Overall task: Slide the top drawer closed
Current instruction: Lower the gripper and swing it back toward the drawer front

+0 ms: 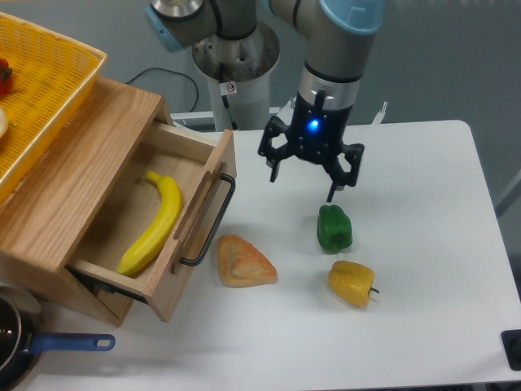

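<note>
Bright even overhead light, soft shadows, sharp focus throughout.

The top drawer (pixel 151 224) stands pulled out, with a banana (pixel 154 224) lying inside. Bare table (pixel 423 163) lies between its front and the end effector (pixel 307 177), which hangs wide open above the green pepper (pixel 334 228). A piece of bread (pixel 243 261) sits just beside the drawer handle (pixel 210 222). A yellow pepper (pixel 352 283) sits near the green one.
</note>
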{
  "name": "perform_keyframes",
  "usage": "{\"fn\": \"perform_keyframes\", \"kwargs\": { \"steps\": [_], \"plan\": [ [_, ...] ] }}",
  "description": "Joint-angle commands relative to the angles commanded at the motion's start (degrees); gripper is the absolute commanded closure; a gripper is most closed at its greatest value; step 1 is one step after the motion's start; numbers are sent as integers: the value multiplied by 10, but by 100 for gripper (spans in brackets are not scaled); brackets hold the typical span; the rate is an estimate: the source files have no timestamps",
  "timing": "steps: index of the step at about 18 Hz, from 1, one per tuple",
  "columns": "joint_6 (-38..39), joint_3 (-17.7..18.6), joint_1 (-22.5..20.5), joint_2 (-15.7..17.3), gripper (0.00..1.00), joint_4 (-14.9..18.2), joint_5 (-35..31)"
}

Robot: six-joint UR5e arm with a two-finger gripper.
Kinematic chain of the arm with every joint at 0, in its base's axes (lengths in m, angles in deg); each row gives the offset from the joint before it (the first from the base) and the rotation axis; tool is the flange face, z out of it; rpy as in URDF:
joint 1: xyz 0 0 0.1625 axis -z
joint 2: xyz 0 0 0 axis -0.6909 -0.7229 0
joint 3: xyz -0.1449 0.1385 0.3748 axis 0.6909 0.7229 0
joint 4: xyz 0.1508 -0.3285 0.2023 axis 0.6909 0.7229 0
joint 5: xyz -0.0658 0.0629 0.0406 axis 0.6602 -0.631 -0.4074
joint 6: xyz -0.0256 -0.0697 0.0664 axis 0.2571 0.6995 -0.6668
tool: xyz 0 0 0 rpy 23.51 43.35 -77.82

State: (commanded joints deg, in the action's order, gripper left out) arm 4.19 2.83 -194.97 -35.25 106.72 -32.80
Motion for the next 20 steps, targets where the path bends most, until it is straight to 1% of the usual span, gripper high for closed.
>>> {"fn": "perform_keyframes", "kwargs": {
  "steps": [2,5,7,9,10,12,13,14,15,19,20],
  "plan": [
    [1,2,2,-3,0,0,-22],
    [1,2,2,-11,0,-2,-27],
    [2,0,3,-15,3,0,-34],
    [12,0,7,-18,17,0,-37],
    [16,0,13,-19,21,0,-38],
    [25,0,18,-25,33,0,-38],
    [31,0,21,-26,41,0,-38],
    [35,0,27,-28,51,1,-38],
    [37,0,32,-31,64,1,-39],
    [43,3,49,-36,82,4,-40],
    [47,3,55,-41,90,5,-40]
  ]
}}
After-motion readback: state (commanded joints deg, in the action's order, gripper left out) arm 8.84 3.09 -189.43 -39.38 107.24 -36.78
